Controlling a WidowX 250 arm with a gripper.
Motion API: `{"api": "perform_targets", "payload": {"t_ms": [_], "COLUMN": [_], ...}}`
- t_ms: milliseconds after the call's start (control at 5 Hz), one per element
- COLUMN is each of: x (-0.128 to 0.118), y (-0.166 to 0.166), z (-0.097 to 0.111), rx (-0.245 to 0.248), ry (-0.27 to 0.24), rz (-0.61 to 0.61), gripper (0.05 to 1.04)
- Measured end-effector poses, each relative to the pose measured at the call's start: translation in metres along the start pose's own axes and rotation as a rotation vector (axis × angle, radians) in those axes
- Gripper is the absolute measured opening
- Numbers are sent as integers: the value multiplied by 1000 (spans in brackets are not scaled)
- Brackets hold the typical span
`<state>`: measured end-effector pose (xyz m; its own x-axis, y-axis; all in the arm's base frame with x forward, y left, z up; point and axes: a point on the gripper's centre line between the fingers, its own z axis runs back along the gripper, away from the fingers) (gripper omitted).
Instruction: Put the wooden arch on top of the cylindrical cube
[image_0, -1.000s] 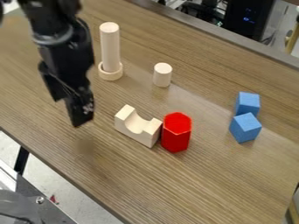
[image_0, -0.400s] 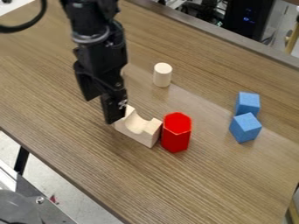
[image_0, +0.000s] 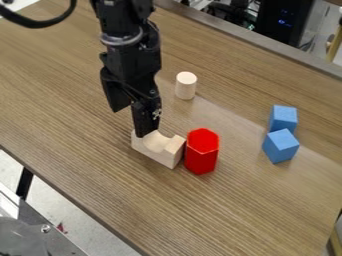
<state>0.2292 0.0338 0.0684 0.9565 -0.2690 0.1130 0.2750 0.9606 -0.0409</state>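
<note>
Wooden arch (image_0: 165, 153): was pale and lay on the brown table (image_0: 234, 210), its round dip facing up.
Cylindrical cube (image_0: 186, 86): was pale and round, and stood up straight, apart from the arch.

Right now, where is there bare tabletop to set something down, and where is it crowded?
Bare wood lies between the red hexagonal block and the two blue cubes, and in front of the wooden arch. It is crowded at the arch, with the gripper over it and the red block close beside.
</note>
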Motion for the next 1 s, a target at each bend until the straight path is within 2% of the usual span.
{"api": "perform_targets", "payload": {"t_ms": [200,400,800,1000], "x": [8,9,4,2], "y": [-1,-3,-3,-4], "z": [-8,-18,-27,-29], "rx": [22,48,82,99], "ry": [-14,-13,-19,-20], "rz": [23,50,112,123], "gripper": [968,884,313,263]}}
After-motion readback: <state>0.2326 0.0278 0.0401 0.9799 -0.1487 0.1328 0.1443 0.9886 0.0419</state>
